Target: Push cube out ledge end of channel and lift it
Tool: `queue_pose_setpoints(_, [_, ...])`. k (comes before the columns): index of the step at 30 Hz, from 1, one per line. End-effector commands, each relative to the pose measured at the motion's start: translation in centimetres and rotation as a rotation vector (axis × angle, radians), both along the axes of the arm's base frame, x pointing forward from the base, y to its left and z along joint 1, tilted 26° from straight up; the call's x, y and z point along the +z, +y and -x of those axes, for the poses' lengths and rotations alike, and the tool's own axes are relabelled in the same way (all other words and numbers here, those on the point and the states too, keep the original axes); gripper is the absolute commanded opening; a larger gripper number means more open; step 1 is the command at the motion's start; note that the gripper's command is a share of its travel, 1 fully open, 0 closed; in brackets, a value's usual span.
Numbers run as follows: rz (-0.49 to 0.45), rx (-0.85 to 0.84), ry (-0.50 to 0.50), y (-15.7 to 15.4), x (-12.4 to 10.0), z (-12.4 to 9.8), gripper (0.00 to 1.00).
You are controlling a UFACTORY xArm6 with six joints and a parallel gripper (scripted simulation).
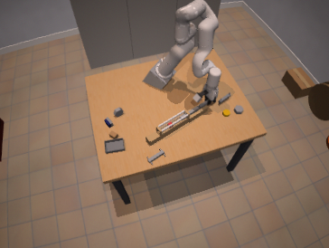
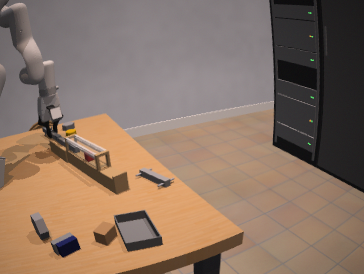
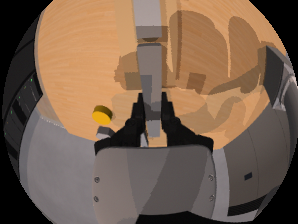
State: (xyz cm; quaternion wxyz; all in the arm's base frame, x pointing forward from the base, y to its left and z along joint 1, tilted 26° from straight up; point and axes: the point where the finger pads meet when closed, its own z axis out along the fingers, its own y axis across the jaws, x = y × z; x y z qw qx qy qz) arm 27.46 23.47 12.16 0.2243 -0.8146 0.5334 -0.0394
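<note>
A long wooden channel (image 1: pixel 173 123) lies diagonally on the table, also in the exterior view (image 2: pixel 85 155). A small red cube (image 1: pixel 170 122) sits inside it near the middle (image 2: pixel 89 156). The channel's end with the ledge and raised lip (image 2: pixel 119 181) points away from the arm. My gripper (image 1: pixel 205 101) is low at the channel's other end, outside it, shut on a grey pusher stick (image 1: pixel 197 109). In the wrist view the stick (image 3: pixel 148 76) runs from my fingers toward the channel mouth. I cannot tell whether its tip touches the cube.
A yellow disc (image 1: pixel 226 112), a grey nut-like piece (image 1: pixel 238 109) and a grey bar (image 1: pixel 224 98) lie near my gripper. A grey tool (image 1: pixel 155 156) lies beyond the lip end. A grey tray (image 1: pixel 114 146), brown cube (image 1: pixel 114 135), blue block (image 1: pixel 108 122) and grey block (image 1: pixel 118 111) lie at the left.
</note>
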Motion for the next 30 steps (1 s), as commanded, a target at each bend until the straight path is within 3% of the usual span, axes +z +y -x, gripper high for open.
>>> queue_pose_setpoints(1, [-0.002, 0.000, -0.002, -0.3, 0.0, -0.2, 0.00])
queue_pose_setpoints(30, [-0.002, 0.000, -0.002, -4.6, -0.8, -2.3, 0.00])
